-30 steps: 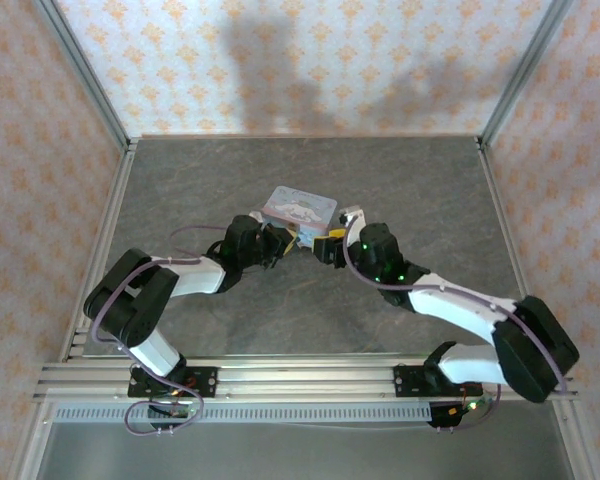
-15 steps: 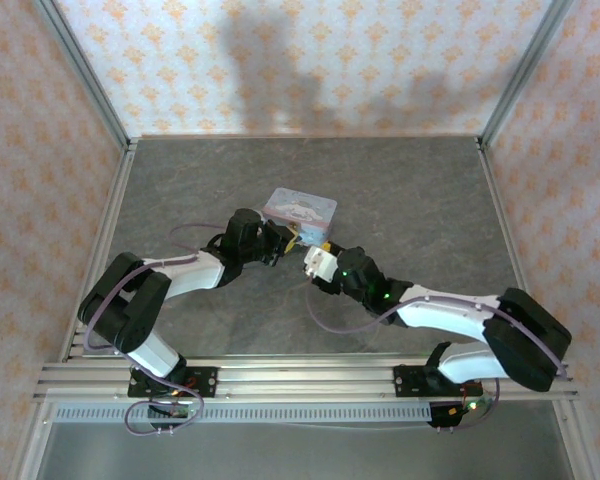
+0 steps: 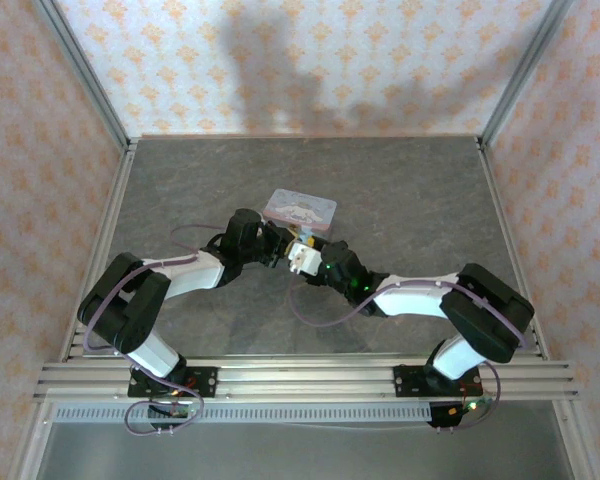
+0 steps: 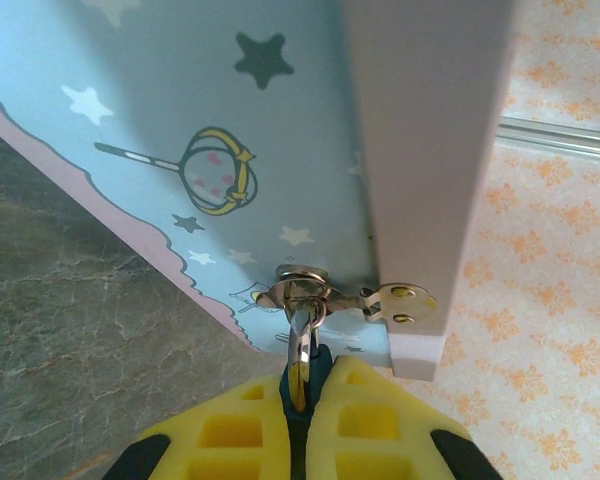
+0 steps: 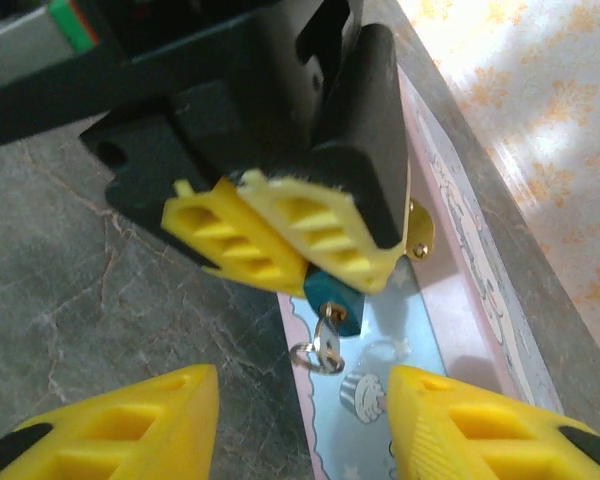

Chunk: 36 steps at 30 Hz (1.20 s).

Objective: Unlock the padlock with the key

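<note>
While the grey worktop carries the whole arrangement, the largest item on it is the pale blue cartoon-printed tin, which sits near the middle with both arms converging on its near side. The left pincer is pressed together on the padlock, pinching its teal body between the yellow pads just beside the tin's edge. The right pincer stands spread, with nothing between its fingers, and hovers close below the padlock without touching it. The padlock's thin shackle passes through the small metal hasp on the tin and looks closed. The key, a silvery speck with a ring, hangs from the underside of the padlock body; it appears to sit in the keyhole, though the pictures are too coarse to confirm how deep. Assessment: the padlock is steadied and the key appears to be in place, so the preparatory work looks done. Outstanding items are for the right pincer to close on the key, turn it, and free the shackle. The key's small size leaves little margin for a clean grip.
</note>
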### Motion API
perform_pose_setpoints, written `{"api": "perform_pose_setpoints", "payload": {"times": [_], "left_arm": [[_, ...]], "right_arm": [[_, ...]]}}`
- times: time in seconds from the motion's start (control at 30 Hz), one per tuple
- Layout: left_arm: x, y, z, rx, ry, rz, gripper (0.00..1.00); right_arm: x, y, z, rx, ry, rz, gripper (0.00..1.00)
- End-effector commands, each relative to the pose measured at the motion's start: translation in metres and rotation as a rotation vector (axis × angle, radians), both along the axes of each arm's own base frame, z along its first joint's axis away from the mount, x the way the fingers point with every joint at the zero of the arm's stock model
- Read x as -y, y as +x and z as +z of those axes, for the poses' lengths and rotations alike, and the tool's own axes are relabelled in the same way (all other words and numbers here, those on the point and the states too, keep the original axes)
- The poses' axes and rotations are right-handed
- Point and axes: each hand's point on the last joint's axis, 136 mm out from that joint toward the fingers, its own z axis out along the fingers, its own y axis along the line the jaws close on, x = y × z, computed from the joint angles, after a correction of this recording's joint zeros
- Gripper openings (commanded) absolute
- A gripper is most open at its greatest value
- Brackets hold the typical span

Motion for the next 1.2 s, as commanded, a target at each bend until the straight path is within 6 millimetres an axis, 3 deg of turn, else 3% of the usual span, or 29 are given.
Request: {"api": "perform_pose_setpoints", "payload": {"times": [0.0,0.47,0.77,0.9,1.17], "left_arm": [[0.011,0.006,0.029,0.066,-0.041,-0.028,0.00],[0.012,0.004,0.029,0.065,-0.037,-0.039,0.00],[0.012,0.004,0.030,0.069,-0.039,-0.047,0.00],[0.014,0.003,0.031,0.072,-0.042,-0.056,0.00],[0.015,0.003,0.033,0.079,-0.040,-0.064,0.00]], "right_arm": [[-0.007,0.011,0.013,0.036,0.036,-0.011,0.43],[-0.005,0.022,0.006,0.019,0.036,-0.051,0.17],[-0.007,0.028,0.005,0.009,0.047,-0.069,0.10],[-0.009,0.030,0.009,-0.011,0.095,-0.081,0.01],[-0.010,0.032,0.015,-0.148,0.283,-0.119,0.00]]}}
